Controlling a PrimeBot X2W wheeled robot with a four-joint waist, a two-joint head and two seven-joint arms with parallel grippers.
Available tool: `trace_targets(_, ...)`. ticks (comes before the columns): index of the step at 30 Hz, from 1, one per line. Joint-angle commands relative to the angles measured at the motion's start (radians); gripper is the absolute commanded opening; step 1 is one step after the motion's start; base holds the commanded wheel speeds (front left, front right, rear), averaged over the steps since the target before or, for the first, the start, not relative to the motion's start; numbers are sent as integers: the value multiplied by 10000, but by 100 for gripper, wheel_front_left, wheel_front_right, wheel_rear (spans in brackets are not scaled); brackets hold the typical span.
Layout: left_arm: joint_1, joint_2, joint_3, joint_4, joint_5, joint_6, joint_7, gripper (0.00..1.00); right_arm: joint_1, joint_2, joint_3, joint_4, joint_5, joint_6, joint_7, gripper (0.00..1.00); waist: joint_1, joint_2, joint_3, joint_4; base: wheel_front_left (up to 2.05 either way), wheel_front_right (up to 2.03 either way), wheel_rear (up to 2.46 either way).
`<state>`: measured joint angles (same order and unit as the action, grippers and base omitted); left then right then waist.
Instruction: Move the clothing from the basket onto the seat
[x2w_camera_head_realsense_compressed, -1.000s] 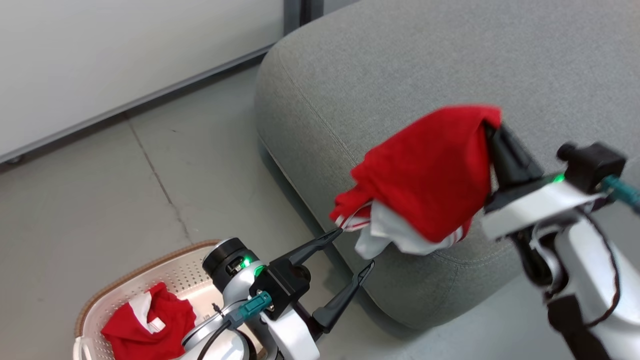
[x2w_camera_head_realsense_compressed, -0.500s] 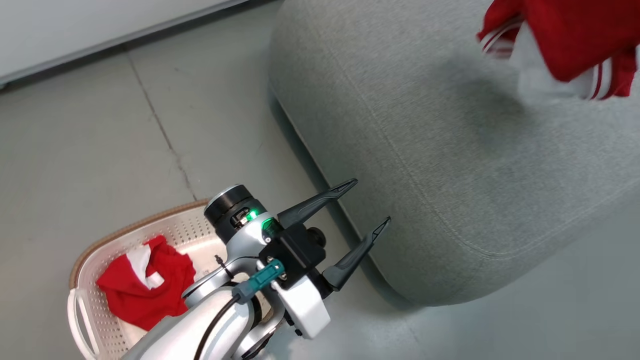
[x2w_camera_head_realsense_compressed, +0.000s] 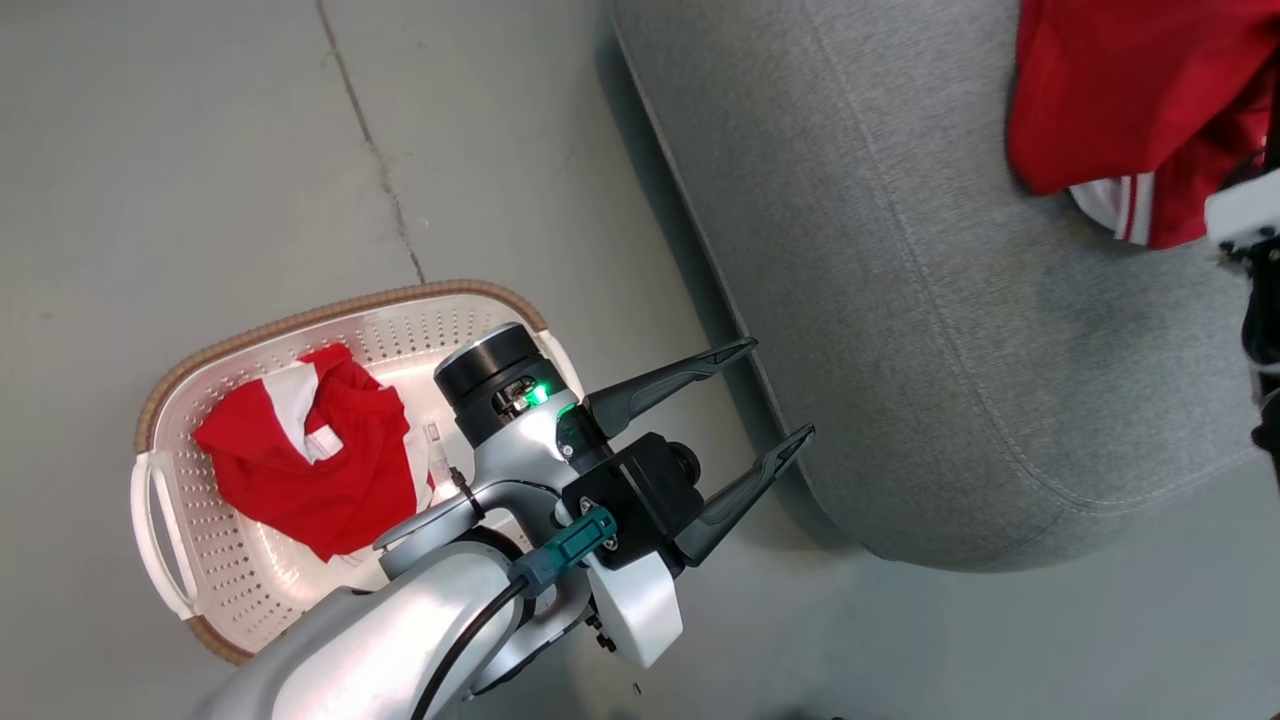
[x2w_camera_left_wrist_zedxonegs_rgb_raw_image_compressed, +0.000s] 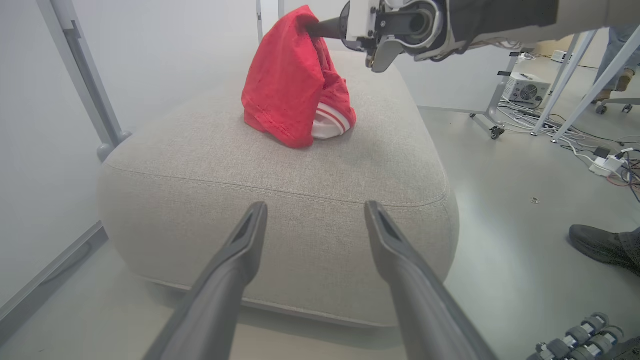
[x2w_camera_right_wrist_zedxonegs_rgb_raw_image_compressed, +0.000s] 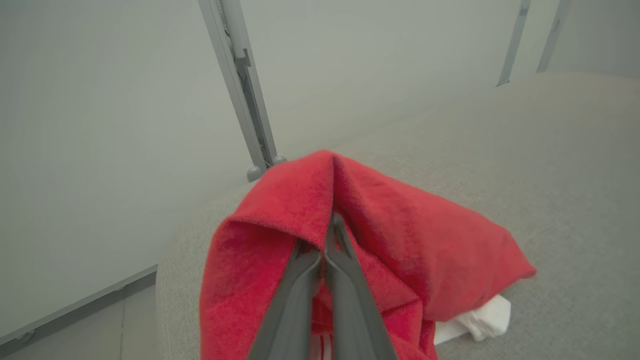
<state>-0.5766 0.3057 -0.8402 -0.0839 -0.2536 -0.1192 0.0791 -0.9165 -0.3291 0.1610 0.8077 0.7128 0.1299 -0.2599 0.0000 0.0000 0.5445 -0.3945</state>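
Placing step: right hand grasps a red garment, hem touching the seat top; release should come next. Left hand released beside the seat; second garment lies in the basket

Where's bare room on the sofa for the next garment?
The sofa top is bare from the stitched front seam up to the red garment hanging from the shut right gripper. It is crowded only at that garment's own spot, where its lower end appears to rest on the cushion.
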Motion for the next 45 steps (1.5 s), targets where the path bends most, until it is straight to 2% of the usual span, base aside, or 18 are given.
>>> trace_targets(1, -207, 78, -26, -19, 9, -13, 4, 100, 263, 111, -145, 195, 188, 16, -63, 0, 0, 0, 276, 196, 0, 0, 0)
trace_targets(4, -264, 106, -79, 56, 9, -18, 37, 100, 641, 368, -371, 354, 519, 18, -64, 0, 0, 0, 354, 210, 0, 0, 0)
trace_targets(10, -284, 189, -62, 234, -38, -1, -108, 100, 957, 424, -320, 237, 575, 18, -65, 0, 0, 0, 140, 106, 0, 0, 0)
trace_targets(11, -231, 174, -93, 294, -68, -2, -162, 100, 1063, 416, -217, 313, 513, 18, -64, 13, 0, 0, 10, 100, 0, 0, 0)
trace_targets(12, -144, 154, -123, 358, -100, 0, -208, 100, 1127, 360, -147, 335, 444, 18, -64, 40, 0, 0, -144, 90, 0, 0, 0)
trace_targets(13, -47, 114, -150, 431, -156, 12, -283, 100, 1178, 321, -153, 340, 432, 16, -65, 100, 0, 0, -317, 82, 0, 0, 0)
trace_targets(18, 300, -95, -215, 718, -374, 95, -653, 100, 1757, 215, -102, 283, 158, 16, -64, 100, 0, 0, -1113, 147, 0, 0, 0)
trace_targets(25, 1077, -415, -52, 1179, -829, 564, -1341, 100, 3299, 79, -272, -278, -645, 16, -66, 100, 0, 0, -2446, 411, 0, 0, 0)
trace_targets(26, 1233, -432, 34, 1225, -919, 677, -1433, 100, 3541, 117, -366, -497, -750, 16, -65, 100, 0, 0, -2612, 444, 0, 0, 0)
trace_targets(27, 1548, -449, 223, 1284, -1084, 971, -1619, 100, 4030, 168, -634, -949, -1010, 16, -65, 100, 0, 0, -2911, 512, 0, 0, 0)
trace_targets(35, 2391, -421, 900, 1258, -1592, 1814, -2159, 100, 5708, 766, -1773, -3520, -2205, 16, -65, 100, 0, 0, -3666, 1118, 0, 0, 0)
trace_targets(40, 2625, -357, 1406, 1170, -1824, 2267, -2428, 100, 6503, 1274, -1876, -5061, -2933, 16, -34, 100, 0, 0, -3961, 1637, 0, 0, 0)
trace_targets(45, 2733, -239, 2152, 1097, -2081, 2834, -2739, 100, 6933, 1697, -1791, -6390, -3489, 16, 521, 100, 0, 0, -4152, 2185, 0, 0, 0)
